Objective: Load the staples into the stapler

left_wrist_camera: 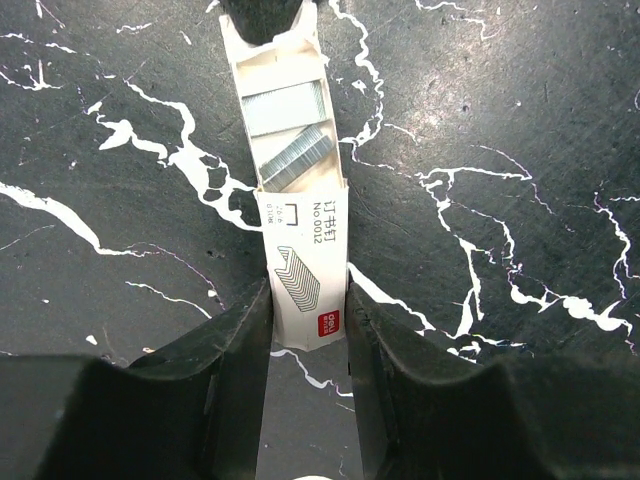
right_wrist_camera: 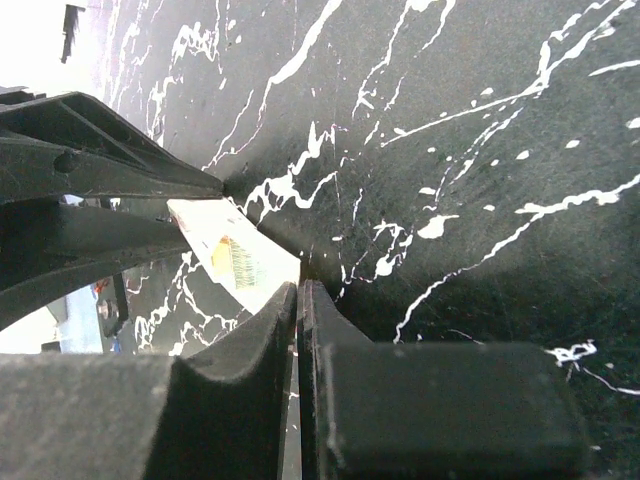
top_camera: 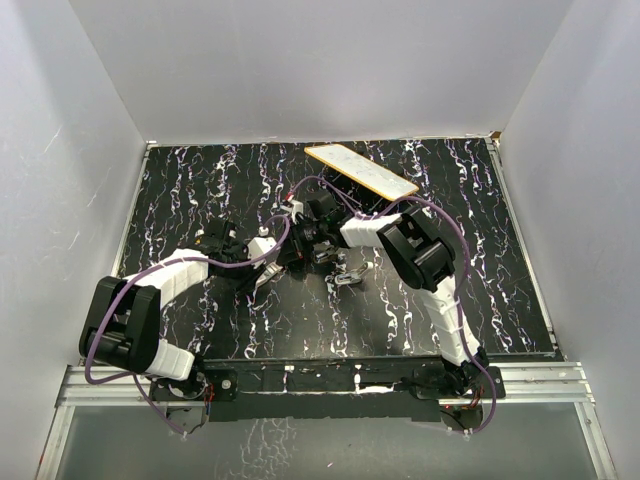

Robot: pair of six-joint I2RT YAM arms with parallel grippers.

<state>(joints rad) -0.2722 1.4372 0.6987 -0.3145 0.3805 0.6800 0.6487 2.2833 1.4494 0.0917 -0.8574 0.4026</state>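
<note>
Top external: board beyond stapler, staple box

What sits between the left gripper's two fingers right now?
A white staple box, clamped by the left gripper, its tray slid out showing staple strips. The left wrist view shows it.

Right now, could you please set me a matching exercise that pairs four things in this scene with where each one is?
Things:
1. staple box
2. staple strips
3. stapler
4. yellow-edged board

Places:
A. at the far side of the table
B. inside the opened box
C. clamped in the left end effector
D. lying loose mid-table

Pairs: 1-C, 2-B, 3-D, 4-A
</note>
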